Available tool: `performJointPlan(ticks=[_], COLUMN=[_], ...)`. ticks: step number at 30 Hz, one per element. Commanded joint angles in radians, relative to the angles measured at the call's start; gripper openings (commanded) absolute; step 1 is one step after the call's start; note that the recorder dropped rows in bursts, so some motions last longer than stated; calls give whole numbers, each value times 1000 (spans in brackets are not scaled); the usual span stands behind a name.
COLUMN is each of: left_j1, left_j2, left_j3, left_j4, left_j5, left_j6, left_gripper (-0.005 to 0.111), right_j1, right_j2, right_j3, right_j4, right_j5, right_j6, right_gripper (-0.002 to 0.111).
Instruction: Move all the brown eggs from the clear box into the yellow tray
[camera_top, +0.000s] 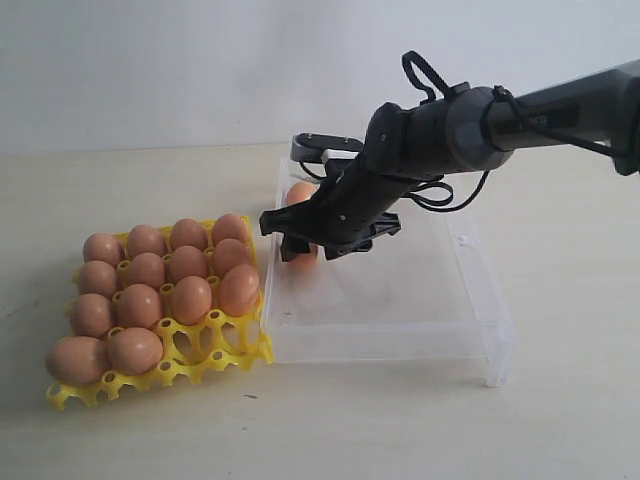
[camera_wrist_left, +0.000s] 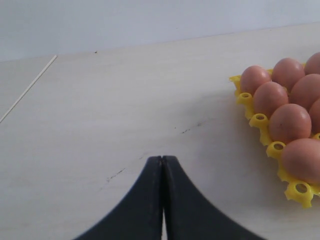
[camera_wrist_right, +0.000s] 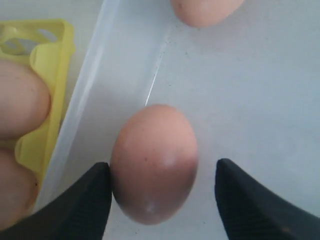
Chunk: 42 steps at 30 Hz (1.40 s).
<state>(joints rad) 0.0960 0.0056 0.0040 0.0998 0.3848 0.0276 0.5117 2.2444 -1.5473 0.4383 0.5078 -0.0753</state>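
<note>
The clear box (camera_top: 400, 340) lies under the right pincer (camera_top: 300, 242), which reaches down into its corner nearest the yellow tray (camera_top: 215, 352). The tray sits just outside the box wall beside that pincer and is nearly full, with two empty cells in its near row. The right pincer is spread, its jaws on either side of one brown egg (camera_wrist_right: 154, 162). One pad seems to touch the shell and the other stands apart. A second egg (camera_wrist_right: 205, 10) lies just beyond the fingertips (seemingly the last two in the box). The step in hand is grasping this egg. Next the jaws should close gently and evenly, then lift clear of the wall toward an empty cell. The left pincer (camera_wrist_left: 162, 165) is pressed together, idle off the tray's left side.
</note>
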Motion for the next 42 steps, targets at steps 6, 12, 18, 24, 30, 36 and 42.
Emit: performJointPlan(ticks=[6, 12, 18, 24, 30, 36, 42], left_j1=[-6, -6, -6, -6, -6, -6, -6], left_j2=[-6, -6, -6, -6, -6, -6, -6], left_j3=[-4, -4, -4, -4, -4, -4, -4], left_j4=[1, 1, 1, 1, 1, 1, 1], left_j5=[-8, -8, -8, -8, -8, -8, -8], left_j6=[-5, -5, -5, -5, -5, -5, -5], left_gripper=[0, 0, 0, 0, 0, 0, 0], right_j1=[1, 1, 1, 1, 1, 1, 1], right_j2=[5, 5, 18, 82, 93, 93, 51], right_j3=[-7, -7, -33, -161, -187, -187, -187], right_j4=[26, 26, 26, 12, -33, -48, -151], right_j5=[-112, -152, -146, 42, 92, 101, 146], right_j6=[-64, -92, -173, -214, -212, -216, -219], right_gripper=[57, 57, 57, 57, 57, 14, 0])
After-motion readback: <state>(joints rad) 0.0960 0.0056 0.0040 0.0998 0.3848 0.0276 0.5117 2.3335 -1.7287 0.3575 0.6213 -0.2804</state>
